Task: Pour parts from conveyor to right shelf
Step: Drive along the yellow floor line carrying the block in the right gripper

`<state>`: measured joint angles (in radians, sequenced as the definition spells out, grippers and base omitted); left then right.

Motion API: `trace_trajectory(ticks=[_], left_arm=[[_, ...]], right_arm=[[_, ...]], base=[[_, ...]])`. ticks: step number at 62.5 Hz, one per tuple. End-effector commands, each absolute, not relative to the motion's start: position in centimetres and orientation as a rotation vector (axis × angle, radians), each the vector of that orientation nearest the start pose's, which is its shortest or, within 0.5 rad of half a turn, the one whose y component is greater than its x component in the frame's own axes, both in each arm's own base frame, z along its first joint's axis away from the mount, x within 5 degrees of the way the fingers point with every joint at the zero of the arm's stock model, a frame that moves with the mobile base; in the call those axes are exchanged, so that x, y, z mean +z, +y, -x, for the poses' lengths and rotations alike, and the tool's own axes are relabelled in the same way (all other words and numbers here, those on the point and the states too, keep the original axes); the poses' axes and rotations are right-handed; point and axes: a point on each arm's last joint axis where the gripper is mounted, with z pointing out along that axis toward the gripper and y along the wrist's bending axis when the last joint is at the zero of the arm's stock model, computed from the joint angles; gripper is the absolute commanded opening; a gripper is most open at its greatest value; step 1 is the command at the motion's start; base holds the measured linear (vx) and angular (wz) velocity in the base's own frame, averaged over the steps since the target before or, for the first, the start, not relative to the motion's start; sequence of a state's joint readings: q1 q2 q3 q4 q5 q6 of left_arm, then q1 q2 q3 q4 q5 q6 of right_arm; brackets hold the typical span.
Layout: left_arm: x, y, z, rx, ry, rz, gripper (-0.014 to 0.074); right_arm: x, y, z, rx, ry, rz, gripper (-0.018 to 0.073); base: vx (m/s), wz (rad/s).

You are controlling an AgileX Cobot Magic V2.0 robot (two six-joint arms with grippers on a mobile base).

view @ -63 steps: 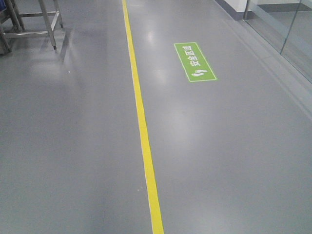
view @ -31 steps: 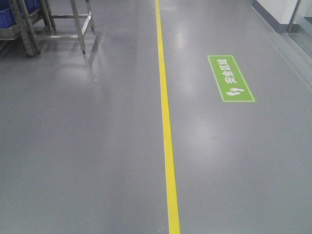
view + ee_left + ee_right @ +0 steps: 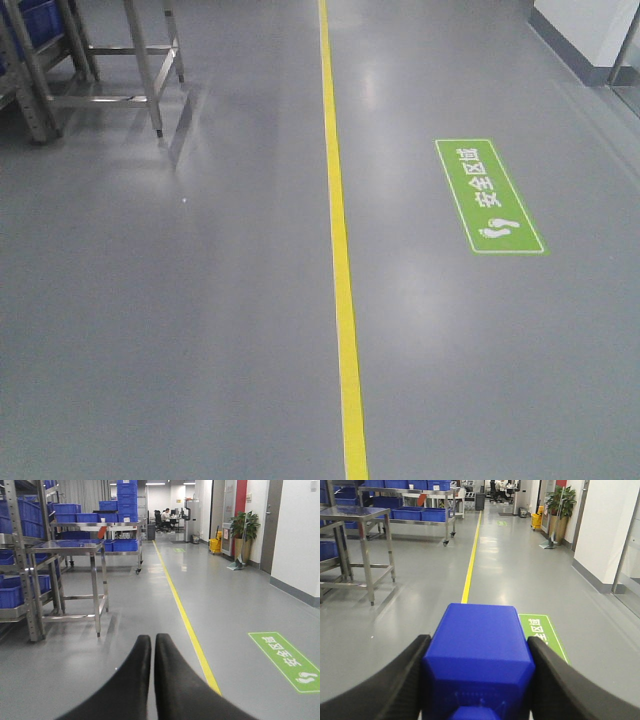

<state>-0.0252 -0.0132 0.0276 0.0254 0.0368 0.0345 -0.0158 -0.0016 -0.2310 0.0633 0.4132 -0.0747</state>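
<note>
The right hand (image 3: 478, 641) holds the blue box (image 3: 479, 670) between its fingers and the left hand (image 3: 152, 639) is closed on nothing, so this seems the carrying step; next, the box must reach the right shelf, which I cannot identify ahead of either hand, and be tipped there.

The grey floor (image 3: 240, 595) carries a painted yellow line (image 3: 185, 617) that runs forward just right of the left pincer (image 3: 152, 639). A green safety marking (image 3: 289, 661) lies flat further right of the pincer. A steel table (image 3: 70, 545) stands on its legs ahead and to the left.
</note>
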Motion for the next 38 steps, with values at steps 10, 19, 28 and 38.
trace_trajectory(ticks=[10,19,28,38], left_arm=[[19.86,-0.15,-5.63,0.023,1.473,-0.060,-0.0006],[19.86,-0.15,-5.63,0.023,1.473,-0.060,-0.0006],[19.86,-0.15,-5.63,0.023,1.473,-0.060,-0.0006],[19.86,-0.15,-5.63,0.023,1.473,-0.060,-0.0006]], right_arm=[[26.77,0.13,-3.87,-0.011,1.568,0.021,-0.0005],[26.77,0.13,-3.87,-0.011,1.568,0.021,-0.0005],[26.77,0.13,-3.87,-0.011,1.568,0.021,-0.0005],[26.77,0.13,-3.87,-0.011,1.568,0.021,-0.0005]], base=[[0.63,-0.11],[0.64,-0.07],[0.66,-0.01],[0.70,0.05]])
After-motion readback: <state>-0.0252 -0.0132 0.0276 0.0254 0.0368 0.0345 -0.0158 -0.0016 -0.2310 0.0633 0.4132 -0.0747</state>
